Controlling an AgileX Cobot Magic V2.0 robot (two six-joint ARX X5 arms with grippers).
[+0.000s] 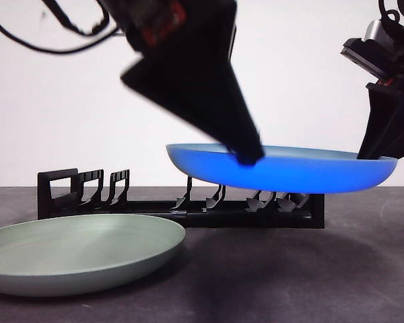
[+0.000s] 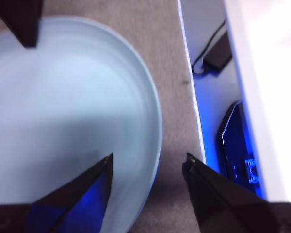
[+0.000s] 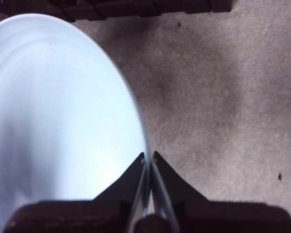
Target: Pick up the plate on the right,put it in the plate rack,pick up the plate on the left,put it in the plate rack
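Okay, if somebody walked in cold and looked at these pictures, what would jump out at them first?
First the blue plate, held in the air above the black plate rack, with the right hand pinched on its rim at the right side of the front view. Next the left hand, open, one fingertip reaching down over the plate's other side. Last, the pale green plate lying flat on the dark table, front left.

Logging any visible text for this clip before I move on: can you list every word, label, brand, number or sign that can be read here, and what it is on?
None can be read.
Blue plate, green plate, rack: no print shows.
Right gripper, shut on the blue plate's rim, and open left gripper: no markings show.
Dark device beside the table: a small pale patch, too blurred to read.
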